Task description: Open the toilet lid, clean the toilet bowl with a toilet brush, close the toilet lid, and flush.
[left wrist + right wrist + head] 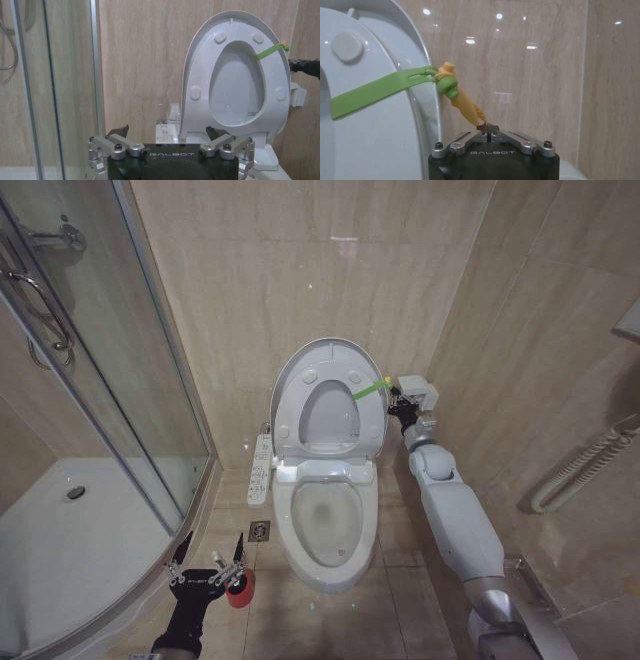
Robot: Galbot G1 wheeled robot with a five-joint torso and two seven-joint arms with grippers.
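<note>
My left hand (208,569) in the air beside toilet bowl (327,525), fingers spread, red cup holder (240,588) just behind. Toilet lid (330,400) upright against wall, glossy white, green band (375,92) across edge. My right hand (488,129) clenched on yellow tab (462,101); right wrist view reveals it.

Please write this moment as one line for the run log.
toilet lid: raised | right gripper: shut on yellow tab at lid edge | left gripper: open, low, by red cup holder | toilet bowl: uncovered
</note>
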